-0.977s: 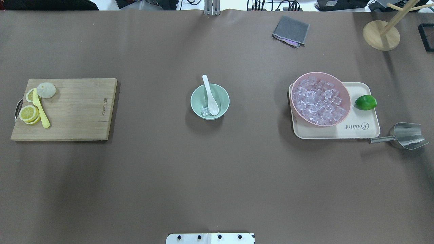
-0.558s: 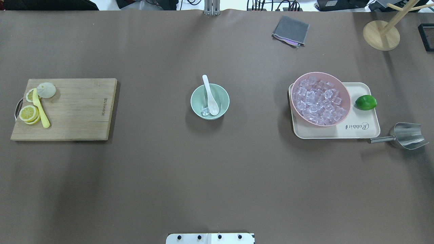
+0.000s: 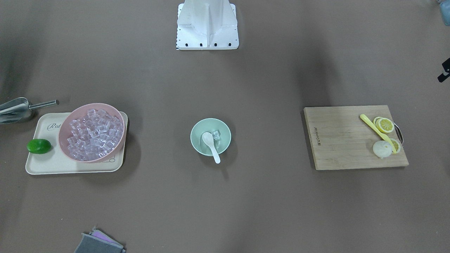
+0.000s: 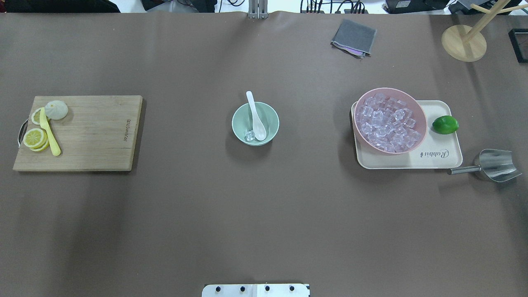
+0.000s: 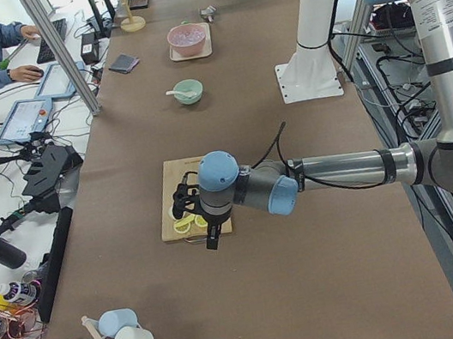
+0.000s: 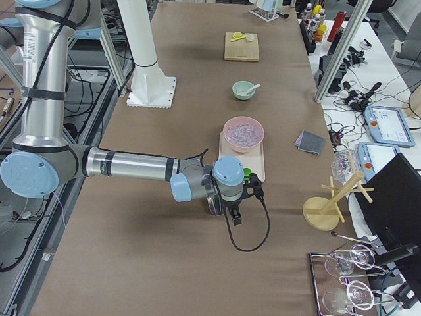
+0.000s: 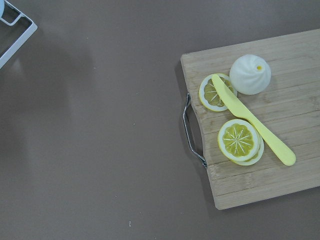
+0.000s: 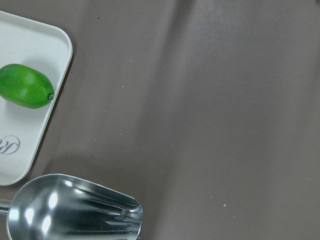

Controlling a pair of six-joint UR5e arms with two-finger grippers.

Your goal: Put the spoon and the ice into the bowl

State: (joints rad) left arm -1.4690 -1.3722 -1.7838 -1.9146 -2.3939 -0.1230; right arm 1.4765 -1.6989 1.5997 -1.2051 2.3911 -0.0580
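The mint-green bowl (image 4: 273,116) stands at the table's middle. The white spoon (image 4: 256,119) lies in it, scoop down, with the handle out over the far rim. One clear ice cube (image 4: 250,135) sits in the bowl beside the scoop. The front view shows the bowl (image 3: 197,141), spoon (image 3: 211,144) and ice (image 3: 216,134) the same way. My left gripper (image 5: 206,229) shows in the left side view, above the cutting board's end. My right gripper (image 6: 235,214) shows in the right side view, near the tray. I cannot tell whether either is open or shut.
A pink bowl (image 4: 420,110) full of ice cubes sits on a cream tray (image 4: 437,154) at the right, with a lime (image 4: 445,124) and a metal scoop (image 4: 495,165). A cutting board (image 4: 90,132) with lemon slices is at the left. A grey cloth (image 4: 354,38) and a wooden stand (image 4: 464,43) are at the back.
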